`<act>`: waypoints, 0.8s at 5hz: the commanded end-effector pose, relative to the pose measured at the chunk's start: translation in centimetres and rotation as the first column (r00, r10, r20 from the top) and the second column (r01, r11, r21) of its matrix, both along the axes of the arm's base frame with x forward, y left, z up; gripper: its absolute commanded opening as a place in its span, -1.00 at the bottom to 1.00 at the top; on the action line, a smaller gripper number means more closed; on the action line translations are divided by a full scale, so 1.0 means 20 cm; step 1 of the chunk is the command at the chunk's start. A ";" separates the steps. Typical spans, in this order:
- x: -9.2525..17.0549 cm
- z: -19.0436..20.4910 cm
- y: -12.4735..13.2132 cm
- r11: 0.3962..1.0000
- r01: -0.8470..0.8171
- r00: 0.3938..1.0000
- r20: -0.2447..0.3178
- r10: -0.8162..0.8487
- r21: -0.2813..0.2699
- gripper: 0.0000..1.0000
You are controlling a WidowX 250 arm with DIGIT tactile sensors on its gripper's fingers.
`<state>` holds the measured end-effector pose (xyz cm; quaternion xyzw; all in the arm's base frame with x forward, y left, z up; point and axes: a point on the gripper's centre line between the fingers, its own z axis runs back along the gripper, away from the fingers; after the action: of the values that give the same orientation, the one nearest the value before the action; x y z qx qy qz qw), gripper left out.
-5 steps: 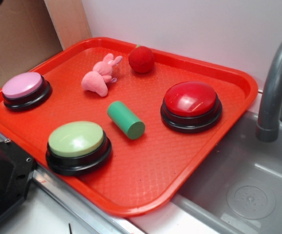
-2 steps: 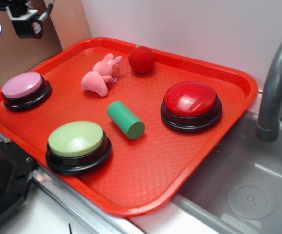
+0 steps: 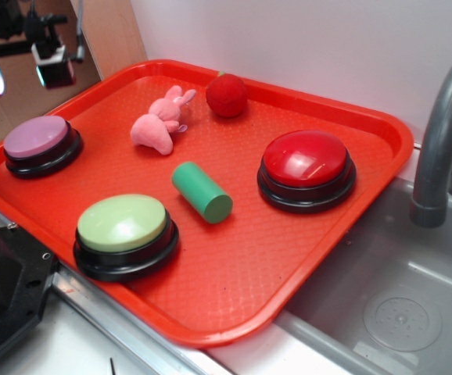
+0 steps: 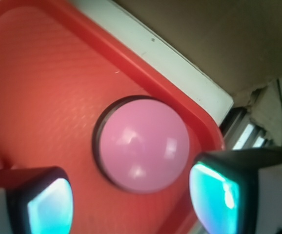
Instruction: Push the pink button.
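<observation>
No brand, label or writing can be read on anything in either view.

The gripper point(image 4: 131, 200) hangs in the air with its jaws spread wide and nothing between them; it touches nothing. In the wrist view its two fingers point(image 4: 43, 202) sit at the lower left and lower right corners, their pads glowing teal, with a broad gap between. In the exterior view only the lower part of the gripper point(image 3: 24, 76) shows at the top left corner, dark and partly cut off by the frame, so its exact height above the tray is hard to judge.

The pink button point(image 4: 143, 150) lies directly below the gripper, seen through the gap between the fingers and slightly toward the right finger. Its pale pink dome sits on a black round base, close to the corner rim of the red tray point(image 4: 43, 87). In the exterior view the pink button point(image 3: 37, 137) rests at the tray's point(image 3: 234, 258) far left edge, beneath the gripper.

Farther from the gripper across the tray lie a pink plush bunny point(image 3: 159, 121), a red plush ball point(image 3: 227, 95), a green cylinder point(image 3: 201, 191) on its side, a green button point(image 3: 123, 226) and a red button point(image 3: 306, 164). Beyond the tray's right side in the exterior view, well apart from the gripper, are a grey sink point(image 3: 398, 305) and faucet point(image 3: 441, 141).
</observation>
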<state>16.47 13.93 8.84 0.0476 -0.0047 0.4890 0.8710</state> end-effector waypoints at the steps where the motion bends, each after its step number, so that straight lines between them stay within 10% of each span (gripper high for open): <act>1: -0.09 -0.07 0.09 0.999 -0.022 0.999 0.044 0.020 0.042 1.00; 4: -0.05 -0.21 0.04 0.999 0.031 0.999 0.037 -0.030 -0.013 1.00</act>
<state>17.10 14.65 4.70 0.0348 -0.0228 0.4733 0.8799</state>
